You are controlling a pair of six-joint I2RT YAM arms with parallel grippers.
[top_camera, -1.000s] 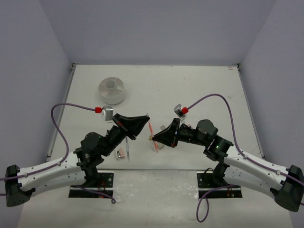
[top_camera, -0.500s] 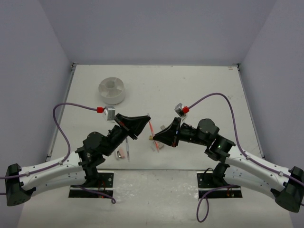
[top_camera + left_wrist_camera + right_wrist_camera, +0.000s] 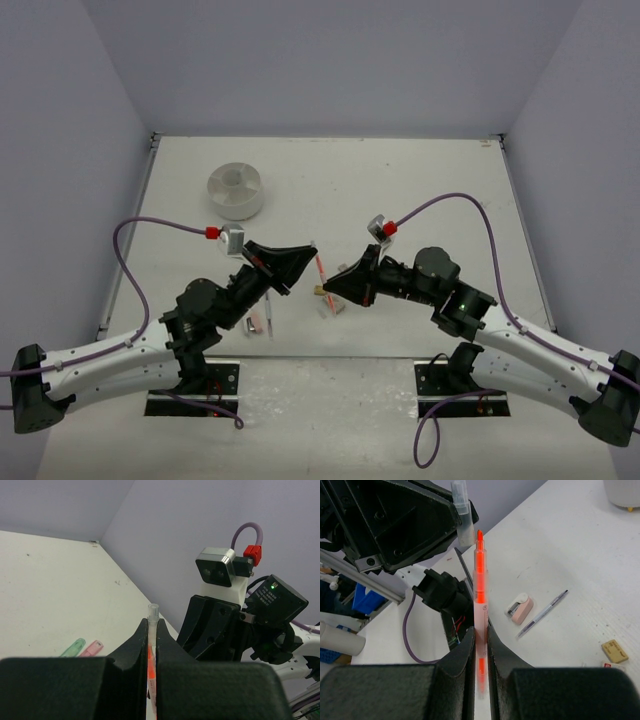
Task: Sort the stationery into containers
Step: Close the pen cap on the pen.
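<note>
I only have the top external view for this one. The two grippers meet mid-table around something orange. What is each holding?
Observer: In the right wrist view, the right gripper is shut on an orange pen, its bare tip sticking out.
Operator: And the left?
Observer: The left gripper is shut on a clear tube-shaped piece, probably the pen's cap; it is not on the tip.
Operator: What else lies nearby?
Observer: A thin grey pen beside a pink piece, and a tan eraser apart from them.
</note>
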